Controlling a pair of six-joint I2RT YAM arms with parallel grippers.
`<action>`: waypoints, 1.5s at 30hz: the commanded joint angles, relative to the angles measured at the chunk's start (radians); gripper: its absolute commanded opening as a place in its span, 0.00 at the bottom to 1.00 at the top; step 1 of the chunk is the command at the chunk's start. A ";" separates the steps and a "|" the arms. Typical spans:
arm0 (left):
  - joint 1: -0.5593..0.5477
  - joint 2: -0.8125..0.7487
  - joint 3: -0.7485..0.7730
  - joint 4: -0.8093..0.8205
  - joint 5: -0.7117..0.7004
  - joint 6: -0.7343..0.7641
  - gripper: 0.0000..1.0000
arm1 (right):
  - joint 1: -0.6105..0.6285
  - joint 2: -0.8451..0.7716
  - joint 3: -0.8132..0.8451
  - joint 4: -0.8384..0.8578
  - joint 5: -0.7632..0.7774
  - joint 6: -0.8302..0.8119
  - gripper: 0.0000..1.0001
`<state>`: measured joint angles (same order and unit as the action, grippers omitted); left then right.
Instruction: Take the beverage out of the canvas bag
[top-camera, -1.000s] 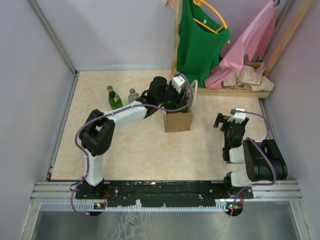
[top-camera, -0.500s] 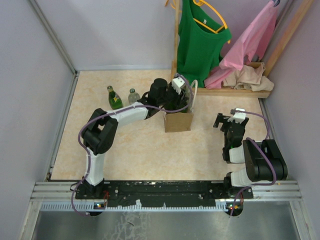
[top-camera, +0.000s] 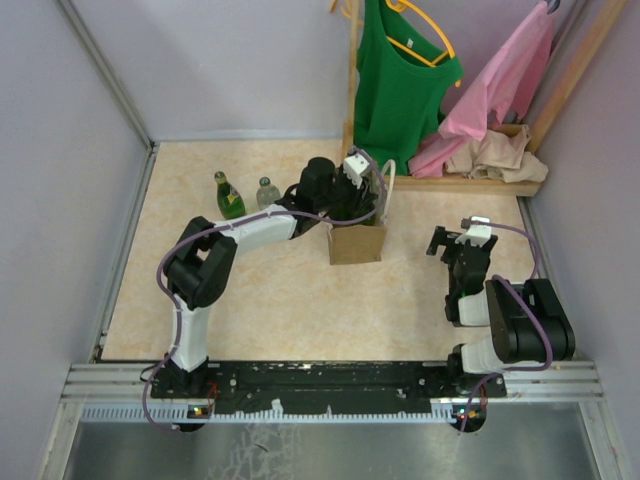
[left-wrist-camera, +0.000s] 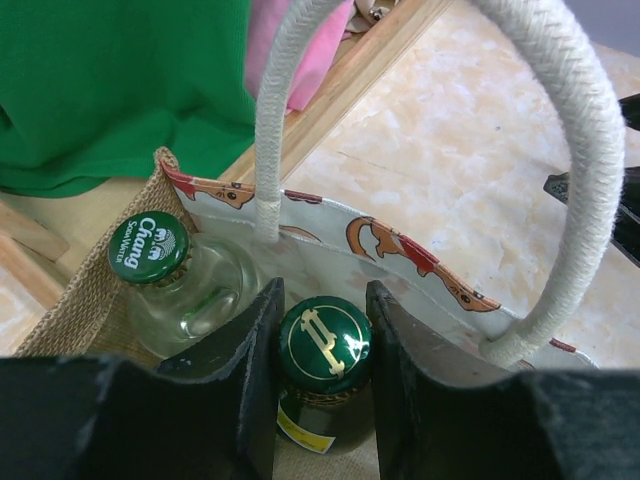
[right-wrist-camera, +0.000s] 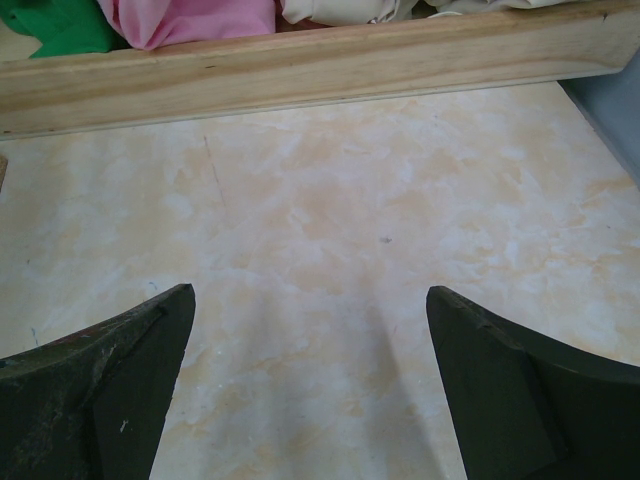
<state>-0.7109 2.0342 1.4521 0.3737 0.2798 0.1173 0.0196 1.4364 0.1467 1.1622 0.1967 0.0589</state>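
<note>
The canvas bag stands upright mid-table, tan with white looped handles. My left gripper reaches down into its open top. In the left wrist view the left gripper has its jaws pressed on both sides of the neck of a dark green bottle with a green and gold cap. A clear glass bottle with a green Chang cap stands beside it in the bag. My right gripper is open and empty over bare table right of the bag; it also shows in the right wrist view.
A green bottle and a clear bottle stand on the table left of the bag. A wooden clothes rack base lies behind, with a green shirt and pink garment hanging over it.
The left arm's elbow has shifted slightly right while its gripper stays in the bag. The right arm has not moved.
</note>
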 joint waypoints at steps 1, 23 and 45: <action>0.005 -0.079 0.040 0.048 0.002 0.010 0.00 | 0.009 0.005 0.034 0.054 0.007 -0.016 0.99; 0.004 -0.288 0.239 -0.004 0.011 0.023 0.00 | 0.009 0.006 0.034 0.055 0.006 -0.017 0.99; 0.035 -0.795 -0.005 -0.255 -0.545 0.238 0.00 | 0.009 0.006 0.033 0.056 0.009 -0.016 0.99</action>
<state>-0.7033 1.3476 1.5070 0.0223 -0.1013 0.3061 0.0196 1.4364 0.1467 1.1622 0.1963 0.0555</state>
